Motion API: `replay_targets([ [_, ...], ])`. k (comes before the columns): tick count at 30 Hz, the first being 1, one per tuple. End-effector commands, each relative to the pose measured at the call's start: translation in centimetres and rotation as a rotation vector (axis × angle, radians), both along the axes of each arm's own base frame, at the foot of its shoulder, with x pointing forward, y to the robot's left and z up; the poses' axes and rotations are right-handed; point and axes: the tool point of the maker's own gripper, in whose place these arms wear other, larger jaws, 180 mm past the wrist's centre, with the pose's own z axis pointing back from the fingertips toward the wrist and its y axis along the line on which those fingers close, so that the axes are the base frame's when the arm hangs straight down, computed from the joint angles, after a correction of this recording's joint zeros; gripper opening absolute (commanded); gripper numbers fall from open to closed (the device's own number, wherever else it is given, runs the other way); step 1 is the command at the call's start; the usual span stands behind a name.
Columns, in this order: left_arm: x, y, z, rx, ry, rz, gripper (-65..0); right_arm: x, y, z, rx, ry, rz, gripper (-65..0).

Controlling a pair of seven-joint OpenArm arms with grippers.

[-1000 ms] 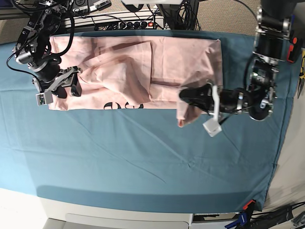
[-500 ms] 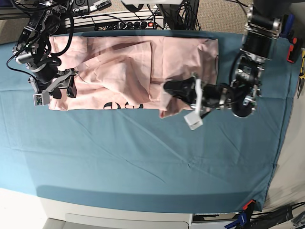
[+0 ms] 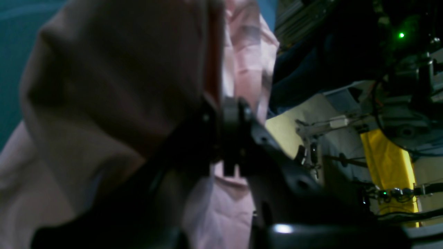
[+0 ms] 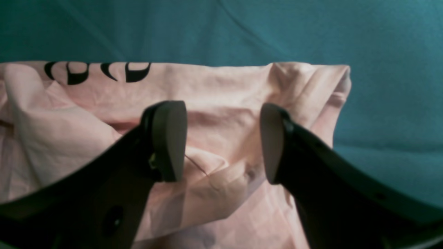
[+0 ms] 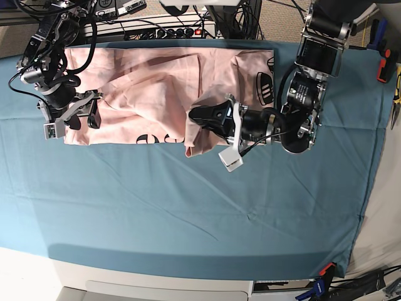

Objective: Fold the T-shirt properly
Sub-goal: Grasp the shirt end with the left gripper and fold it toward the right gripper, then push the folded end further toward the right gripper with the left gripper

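Base view, going left to right: the right claw [image 5: 70,119] hovers over the left end of the T-shirt [image 5: 144,88], and the right wrist view shows its jaws spread wide with nothing between them, likely waiting to steady or take that end. The pale pink shirt lies along the far side of the teal worktop [image 5: 188,207], rumpled, with black lettering peeking out at its near edge and on the turned-over right part. Further right, the left claw [image 5: 200,119] is clamped on a pinch of fabric, which drapes over it, seemingly carrying the right end across to make a fold.
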Motion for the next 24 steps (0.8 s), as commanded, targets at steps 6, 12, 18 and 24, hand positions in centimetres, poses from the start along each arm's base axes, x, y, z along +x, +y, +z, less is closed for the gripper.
replay_targets([
  [6, -1.1, -1.9, 1.0, -0.043, -0.012, -0.057, -65.0, 0.8, -0.1, 1.4, -0.001, -0.057, 0.003, -31.4],
  [12, -2.1, -3.3, 0.1, -0.009, -0.029, -0.095, -65.0, 0.8, -0.1, 1.4, 0.0, -0.057, 0.003, -31.4],
  [18, -1.7, -3.4, -0.1, 0.01, -0.048, -0.082, -65.0, 0.8, -0.1, 1.4, 0.0, -0.057, 0.003, -31.4],
  [24, -1.7, -3.4, -0.1, 0.009, -0.048, -0.082, -65.0, 0.8, -0.1, 1.4, 0.0, -0.06, 0.003, -31.4],
])
